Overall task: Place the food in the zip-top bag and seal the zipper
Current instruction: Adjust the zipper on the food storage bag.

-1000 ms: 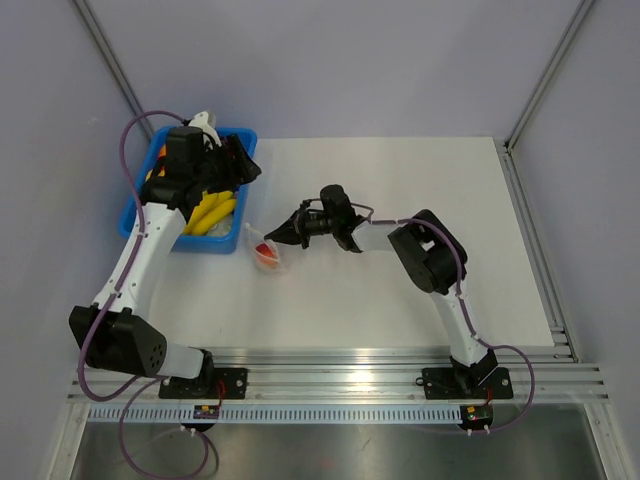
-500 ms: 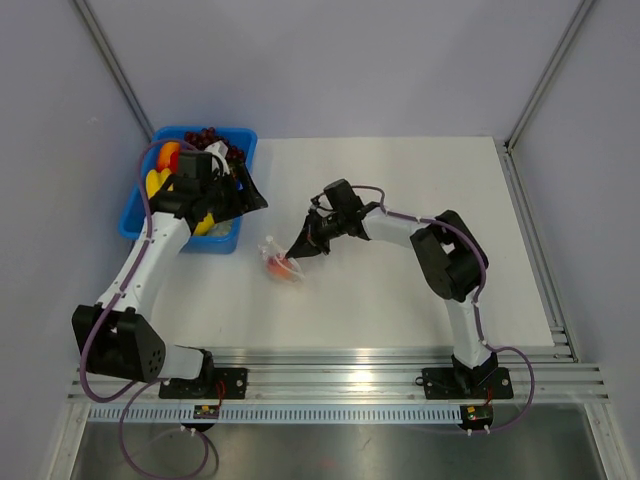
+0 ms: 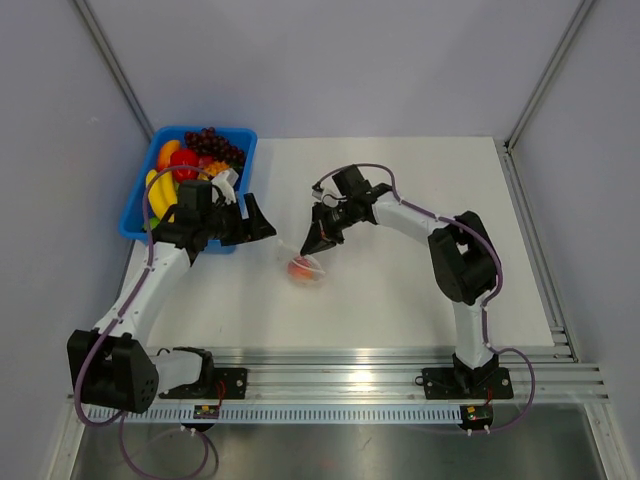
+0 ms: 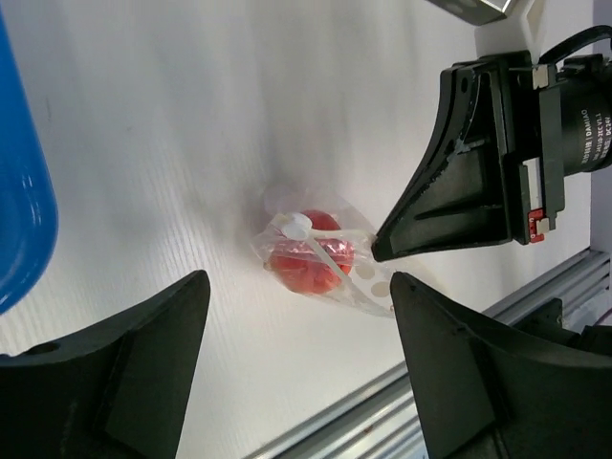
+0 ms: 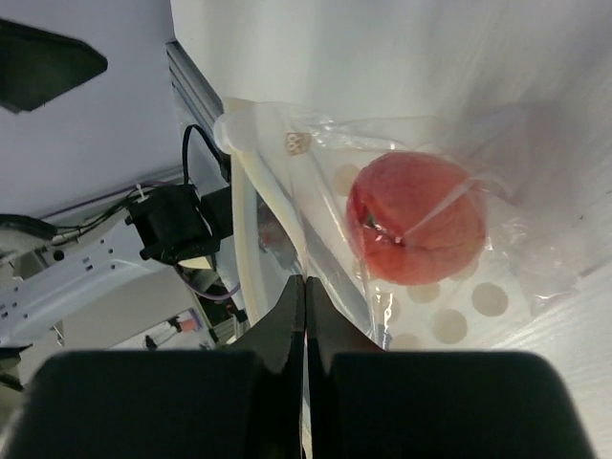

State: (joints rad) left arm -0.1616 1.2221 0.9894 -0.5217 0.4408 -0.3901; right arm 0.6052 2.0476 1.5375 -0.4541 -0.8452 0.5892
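The peach-like fruit (image 3: 299, 268) lies inside the see-through zip-top bag (image 3: 312, 272) on the white table, left of centre. My right gripper (image 3: 313, 246) is shut, its tips at the bag's upper edge, pinching the plastic. In the right wrist view the fruit (image 5: 416, 225) shows through the bag (image 5: 497, 287), and the shut gripper (image 5: 305, 283) sits at the mouth edge by the white zipper strip (image 5: 251, 182). My left gripper (image 3: 256, 224) is open and empty, just left of the bag. In the left wrist view the fruit (image 4: 306, 260) lies between its spread fingers (image 4: 449, 363).
A blue bin (image 3: 134, 205) with bananas (image 3: 160, 193), dark grapes (image 3: 214, 146) and red and orange fruit stands at the back left, behind my left gripper. Its rim shows in the left wrist view (image 4: 21, 191). The table's front rail runs below the bag.
My right gripper has carried the bag with the fruit to the right and nearer the front. My left arm has come out of the bin and moved right toward the bag.
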